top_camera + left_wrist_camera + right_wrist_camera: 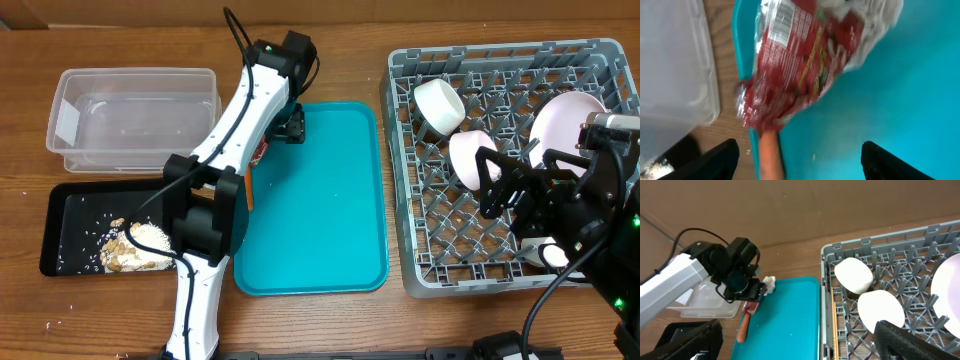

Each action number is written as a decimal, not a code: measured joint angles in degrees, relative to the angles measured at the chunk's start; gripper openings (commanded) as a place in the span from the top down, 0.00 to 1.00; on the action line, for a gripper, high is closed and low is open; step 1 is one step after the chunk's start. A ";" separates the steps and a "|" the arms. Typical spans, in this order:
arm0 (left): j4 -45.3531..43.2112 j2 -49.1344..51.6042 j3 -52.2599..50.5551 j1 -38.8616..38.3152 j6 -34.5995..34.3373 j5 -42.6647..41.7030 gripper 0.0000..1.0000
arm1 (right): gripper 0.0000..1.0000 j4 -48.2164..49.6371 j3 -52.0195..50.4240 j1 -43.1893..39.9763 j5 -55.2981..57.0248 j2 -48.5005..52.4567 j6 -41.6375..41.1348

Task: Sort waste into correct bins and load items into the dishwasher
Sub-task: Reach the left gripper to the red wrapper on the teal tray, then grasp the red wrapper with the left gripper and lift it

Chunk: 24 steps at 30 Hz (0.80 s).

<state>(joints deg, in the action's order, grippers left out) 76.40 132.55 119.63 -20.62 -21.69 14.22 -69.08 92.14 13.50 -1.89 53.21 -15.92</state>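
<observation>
Your table [400,320] is brown wood. The red wrapper [800,60] has print too blurred to read. Your left gripper [800,147] and right gripper [797,330] gape, holding nothing.

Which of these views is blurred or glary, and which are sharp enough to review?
Left wrist: motion-blurred; the red wrapper is smeared, with white glints on its foil, and the carrot stick is soft. Overhead: sharp and evenly lit, with a mild sheen on the clear tub. Right wrist: sharp on the dish rack; the right gripper's fingers are dark silhouettes.
</observation>
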 measured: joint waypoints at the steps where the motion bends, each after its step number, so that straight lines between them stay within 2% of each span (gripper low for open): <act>1: -1.46 0.00 -0.83 0.00 0.04 0.15 0.26 | 0.00 0.02 0.00 0.00 0.00 0.00 0.02; 4: -4.85 0.00 -3.76 0.00 0.63 0.90 0.26 | 0.00 0.00 0.00 0.00 0.00 0.00 0.04; 7: -6.88 0.00 -6.62 0.00 0.76 2.75 0.34 | 0.00 0.00 0.00 0.00 0.02 0.00 0.02; 11: -10.60 0.00 -8.61 0.00 1.88 4.72 0.51 | 0.00 0.02 0.00 0.00 0.02 0.00 0.02; 18: -13.66 0.00 -11.13 0.00 3.10 5.62 0.95 | 0.00 0.00 0.00 0.00 0.00 0.00 0.02; 24: -8.72 0.00 -11.34 -0.02 3.67 5.79 0.96 | 0.00 0.00 0.00 0.00 0.02 0.00 0.02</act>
<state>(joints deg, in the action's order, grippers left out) 67.68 132.55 108.29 -20.64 -18.02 20.01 -69.08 92.14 13.50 -1.87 53.21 -15.90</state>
